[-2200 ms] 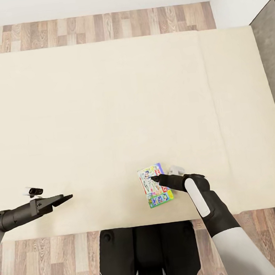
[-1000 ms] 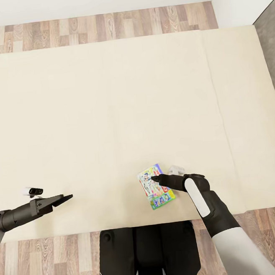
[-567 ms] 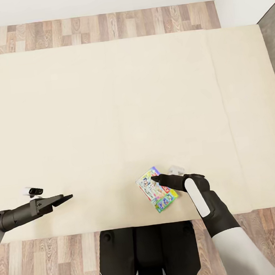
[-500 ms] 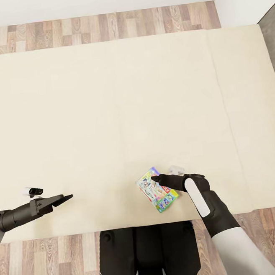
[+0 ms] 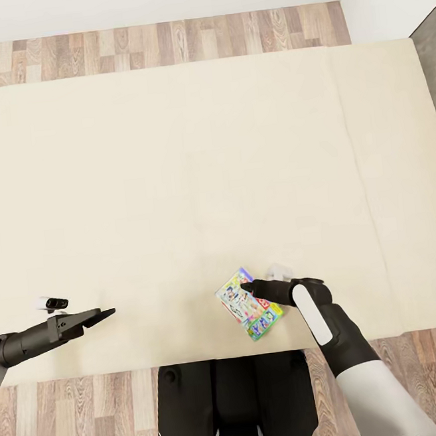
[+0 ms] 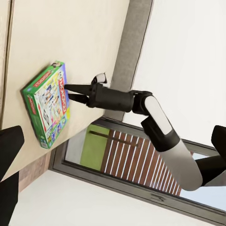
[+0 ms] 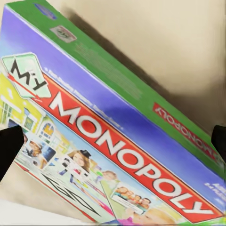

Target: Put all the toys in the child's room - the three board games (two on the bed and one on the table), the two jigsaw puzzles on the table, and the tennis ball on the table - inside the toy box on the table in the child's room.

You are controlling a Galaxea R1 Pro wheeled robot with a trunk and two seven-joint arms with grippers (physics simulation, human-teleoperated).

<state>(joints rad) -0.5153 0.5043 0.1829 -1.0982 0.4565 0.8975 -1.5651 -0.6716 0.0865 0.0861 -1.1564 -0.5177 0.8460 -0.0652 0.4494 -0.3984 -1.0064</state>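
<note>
Monopoly board game (image 5: 249, 303), a flat carton with green edges and a purple-blue printed lid, lies on the wide cream-beige bed (image 5: 173, 169) near its front edge, at about five o'clock from the bed's middle in the head view. It sits skewed to the bed's edge, one corner toward the robot. The right tool (image 5: 246, 285) reaches in low from the three o'clock side, its dark fingers spread and meeting the carton's near side; the left wrist view shows one finger over the lid and one beside the edge, with the jaws standing wide, not yet closed on anything (image 6: 70, 92). That low, sideways approach suits a thin box lying flat, since the fingers have to straddle its rim to lift it. The right wrist view looks straight onto the lid with a fingertip dark at either border (image 7: 113, 136). The left tool (image 5: 106, 313) hangs idle over the bed's front edge at eight o'clock, well apart from the game, its jaws wide open and empty.
</note>
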